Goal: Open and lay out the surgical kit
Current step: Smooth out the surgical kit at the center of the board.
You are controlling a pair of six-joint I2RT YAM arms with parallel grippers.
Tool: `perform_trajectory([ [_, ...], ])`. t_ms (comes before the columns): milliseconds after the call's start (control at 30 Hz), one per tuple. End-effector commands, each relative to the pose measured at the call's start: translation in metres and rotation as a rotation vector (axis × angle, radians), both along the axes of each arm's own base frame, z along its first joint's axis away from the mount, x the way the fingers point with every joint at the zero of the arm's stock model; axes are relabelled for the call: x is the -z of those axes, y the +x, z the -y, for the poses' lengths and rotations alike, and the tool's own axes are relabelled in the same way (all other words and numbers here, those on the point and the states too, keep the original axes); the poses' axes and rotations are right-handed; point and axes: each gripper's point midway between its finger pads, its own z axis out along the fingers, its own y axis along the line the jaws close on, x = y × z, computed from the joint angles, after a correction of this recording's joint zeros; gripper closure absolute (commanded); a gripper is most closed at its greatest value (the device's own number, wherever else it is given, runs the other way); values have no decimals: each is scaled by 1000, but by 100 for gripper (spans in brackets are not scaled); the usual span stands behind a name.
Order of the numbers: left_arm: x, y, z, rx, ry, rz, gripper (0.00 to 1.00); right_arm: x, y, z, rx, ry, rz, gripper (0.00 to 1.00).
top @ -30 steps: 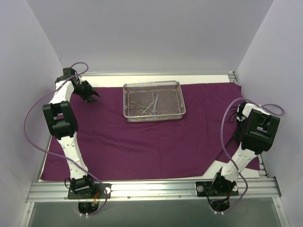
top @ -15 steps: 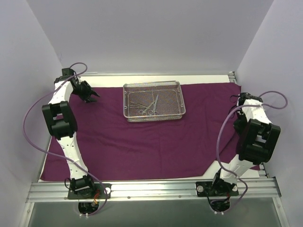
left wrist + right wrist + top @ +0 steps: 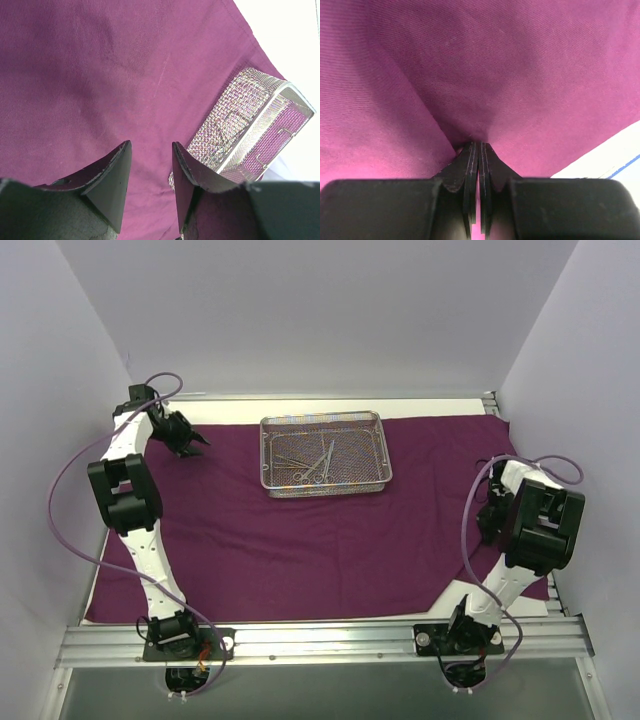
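The dark purple cloth wrap [image 3: 300, 530] lies spread over the table. The silver wire-mesh tray [image 3: 322, 490] stands on it at the back centre, with slim ring-handled instruments [image 3: 318, 464] inside. My left gripper [image 3: 200, 443] is open and empty just above the cloth's far left part. In the left wrist view its tips [image 3: 151, 145] frame bare cloth [image 3: 100, 75], with the tray [image 3: 250, 125] to their right. My right gripper [image 3: 488, 523] is at the cloth's right edge. In the right wrist view it [image 3: 478, 144] is shut on a pinched fold of cloth [image 3: 495, 60].
White enclosure walls stand close on the left, back and right. A strip of white table [image 3: 610, 160] shows beyond the cloth's right edge. An aluminium rail [image 3: 320, 640] with both arm bases runs along the near edge. Purple cables loop beside each arm.
My right arm swung toward the back right, then came down and nearer, and its gripper is now low at the cloth's right edge. My left gripper has barely shifted.
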Motion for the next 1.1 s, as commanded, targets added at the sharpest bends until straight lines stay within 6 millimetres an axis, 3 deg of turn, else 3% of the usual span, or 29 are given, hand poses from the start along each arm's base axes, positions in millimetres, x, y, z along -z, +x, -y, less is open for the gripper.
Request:
perform_trajectory([
  [0, -17, 8, -8, 6, 14, 50, 53, 9, -17, -4, -26, 15, -91, 100],
  [200, -16, 7, -13, -2, 13, 50, 53, 4, -54, 26, -32, -128, -302, 100],
  [333, -17, 6, -15, -7, 14, 50, 53, -25, -62, 39, 4, -233, -348, 100],
  [433, -19, 7, -18, -12, 15, 55, 53, -59, -48, 50, 12, -301, -288, 100],
  [467, -22, 9, -18, -13, 16, 61, 53, -69, -31, 47, -22, -281, -235, 100],
  [600, -22, 11, -20, -15, 15, 64, 53, -85, 9, 9, -108, -161, -38, 100],
  [700, -21, 11, -19, -14, 9, 61, 53, -65, 12, -12, -99, -80, -10, 100],
  [833, -15, 9, -21, -19, 21, 45, 53, -26, 2, -19, -88, -45, -75, 100],
  [1000, -9, -1, -24, -29, 46, 19, 53, 4, -31, -3, -47, -66, -202, 100],
  [1067, -8, -5, -24, -31, 49, 14, 53, 2, -44, 12, -33, -119, -254, 100],
])
